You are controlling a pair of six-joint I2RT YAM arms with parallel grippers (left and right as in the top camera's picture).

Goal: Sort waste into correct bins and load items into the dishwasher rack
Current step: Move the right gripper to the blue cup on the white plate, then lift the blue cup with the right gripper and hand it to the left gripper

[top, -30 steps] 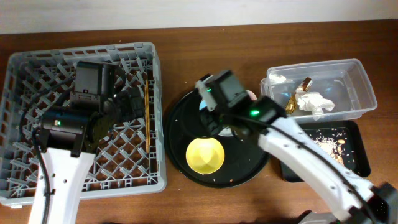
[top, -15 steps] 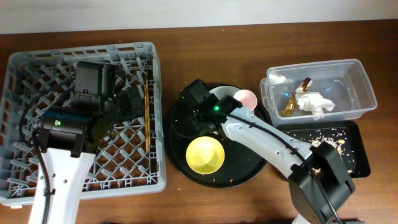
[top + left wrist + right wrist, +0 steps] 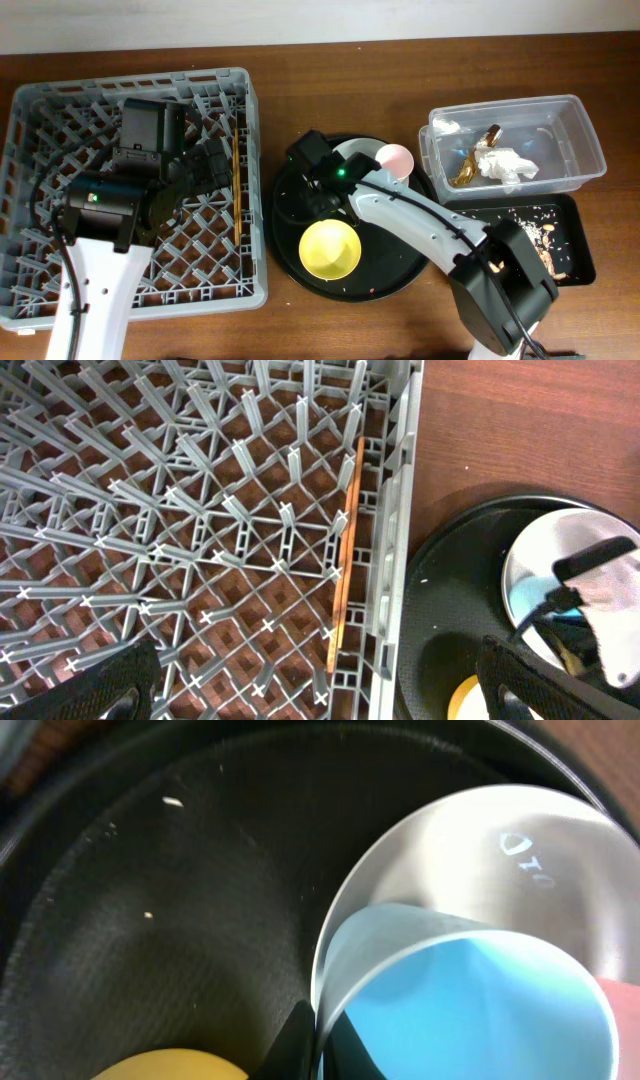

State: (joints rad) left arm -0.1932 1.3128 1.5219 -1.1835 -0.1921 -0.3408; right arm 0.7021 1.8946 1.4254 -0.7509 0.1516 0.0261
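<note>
My right gripper is low at the left edge of the pale grey-green plate. In the right wrist view its fingers are shut on the blue cup's rim, one on each side. The blue cup sits on the plate. The pink cup stands beside it and the yellow bowl in front. My left gripper is open and empty above the dishwasher rack. The chopsticks lie along the rack's right wall.
Plate, cups and bowl stand on the big round black tray. The clear tub at the right holds the napkin and the foil wrapper. The shallow black tray in front of it holds food scraps.
My right arm dropped to the plate's left edge, where it now holds the blue cup's rim. The left arm has not moved.
</note>
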